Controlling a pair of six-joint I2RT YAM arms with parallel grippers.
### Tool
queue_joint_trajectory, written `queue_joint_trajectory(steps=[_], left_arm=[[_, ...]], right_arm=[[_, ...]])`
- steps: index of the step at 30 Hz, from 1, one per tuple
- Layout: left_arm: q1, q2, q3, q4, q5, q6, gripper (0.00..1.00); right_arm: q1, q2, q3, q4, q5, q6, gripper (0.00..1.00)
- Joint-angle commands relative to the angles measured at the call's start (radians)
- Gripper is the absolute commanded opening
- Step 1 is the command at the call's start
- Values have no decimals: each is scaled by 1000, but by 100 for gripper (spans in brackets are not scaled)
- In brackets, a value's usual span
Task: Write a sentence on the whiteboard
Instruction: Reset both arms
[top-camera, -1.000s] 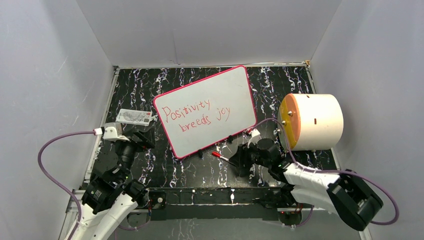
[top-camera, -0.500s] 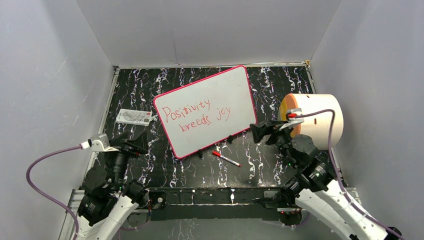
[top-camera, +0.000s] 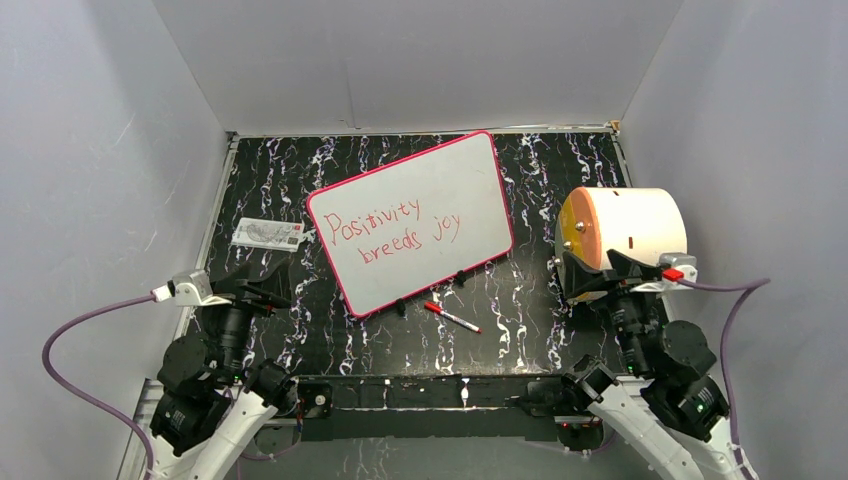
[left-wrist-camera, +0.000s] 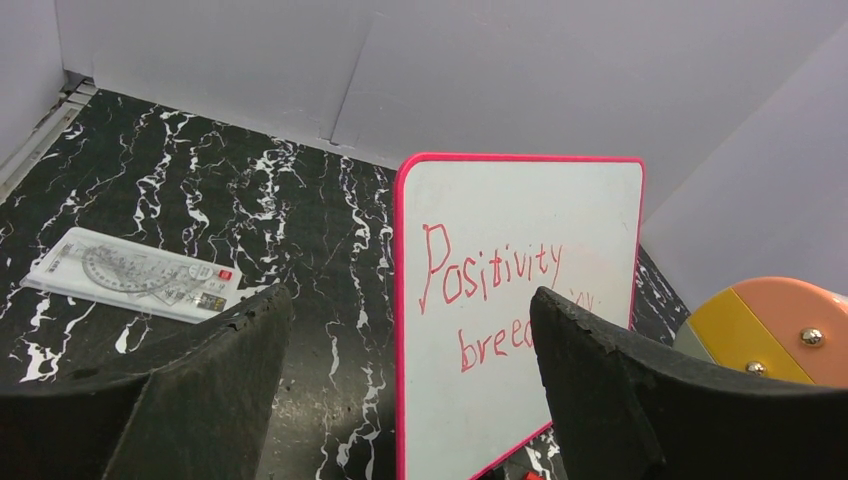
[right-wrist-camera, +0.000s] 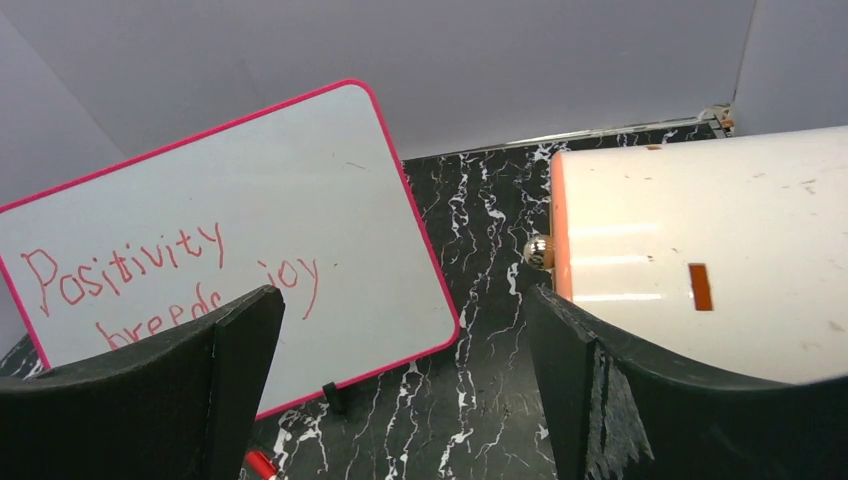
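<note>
The whiteboard (top-camera: 470, 190), pink-framed, lies slanted at the table's middle, also in the left wrist view (left-wrist-camera: 590, 210) and the right wrist view (right-wrist-camera: 300, 170). The sentence (top-camera: 390, 232) "Positivity breeds joy" runs across it in red script (left-wrist-camera: 490, 275) (right-wrist-camera: 130, 270). A red marker (top-camera: 452, 317) lies loose on the table just in front of the board, its red end showing (right-wrist-camera: 258, 463). My left gripper (top-camera: 262, 283) (left-wrist-camera: 410, 300) hovers open to the board's left, holding nothing. My right gripper (top-camera: 592, 277) (right-wrist-camera: 402, 295) hangs open and holding nothing at the right, well away from the marker.
A big white cylinder with an orange end (top-camera: 630, 240) (right-wrist-camera: 700, 250) lies at the right, close behind my right gripper. A clear pouch of drawing rulers lies at the left, near the wall. Grey walls enclose the black marbled table (top-camera: 330, 170).
My right gripper opened, left the red marker lying on the table, and swung back to the right beside the cylinder. My left arm drew back a little toward its base.
</note>
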Motion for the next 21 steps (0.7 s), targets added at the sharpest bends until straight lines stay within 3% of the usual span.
queue_joint_trajectory(steps=[1,21], left_arm=[[5,-1,30,2,-14,3,86],[38,-1,13,-3,-4,21,86]], right_arm=[[-1,-69,5,8,48,-48,99],[-1,-81,-27,25,22,-82,99]])
